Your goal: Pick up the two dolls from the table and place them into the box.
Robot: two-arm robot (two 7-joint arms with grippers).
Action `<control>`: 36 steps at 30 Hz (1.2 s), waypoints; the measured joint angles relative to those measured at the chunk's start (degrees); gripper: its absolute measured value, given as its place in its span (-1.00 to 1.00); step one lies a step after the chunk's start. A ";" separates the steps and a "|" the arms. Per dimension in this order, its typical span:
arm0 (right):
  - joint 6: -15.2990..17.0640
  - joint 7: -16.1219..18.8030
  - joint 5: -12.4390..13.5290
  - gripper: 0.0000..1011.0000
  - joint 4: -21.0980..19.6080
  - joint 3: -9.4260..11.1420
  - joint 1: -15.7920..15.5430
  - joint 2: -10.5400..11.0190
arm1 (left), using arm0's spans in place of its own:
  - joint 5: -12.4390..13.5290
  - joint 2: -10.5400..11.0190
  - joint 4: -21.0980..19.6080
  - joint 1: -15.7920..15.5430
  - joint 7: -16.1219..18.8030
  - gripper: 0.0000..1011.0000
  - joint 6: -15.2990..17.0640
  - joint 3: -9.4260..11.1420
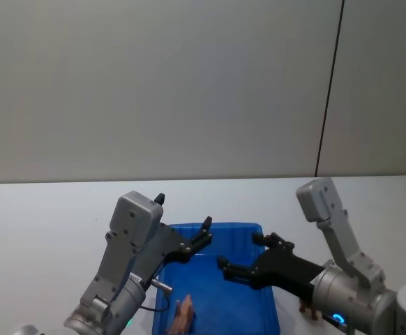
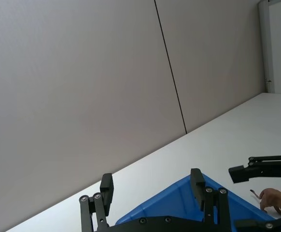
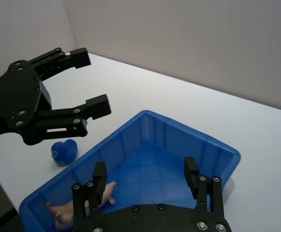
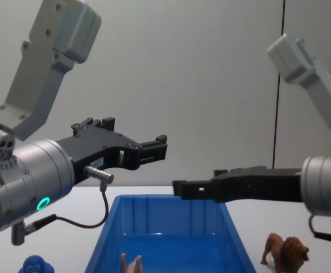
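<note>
The blue box [image 1: 220, 227] sits on the white counter [image 1: 49, 209] towards its near edge, about midway between the two arms; the pink pig [image 1: 183, 315] lies inside it on the floor, close to the left wall at the near end, legs sticking up in the chest view. The brown lion [image 4: 285, 253] stands upright on the counter just beside the box's right wall, outside it, apart from both arms. The left jaws hang above the box's far left corner, spread wide with nothing between them; they point across towards the right arm. The right jaws hang over the box's right side, a little lower in the chest view, also spread wide and holding nothing; their tips point towards the left arm, with a clear gap between the two. A small blue object [image 3: 64, 151] rests on the counter beside the box's left wall.
</note>
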 joint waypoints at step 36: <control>-2.24 -11.06 6.21 0.98 -10.55 4.77 -12.66 10.05 | 0.00 0.00 0.00 0.00 0.00 0.98 0.00 0.00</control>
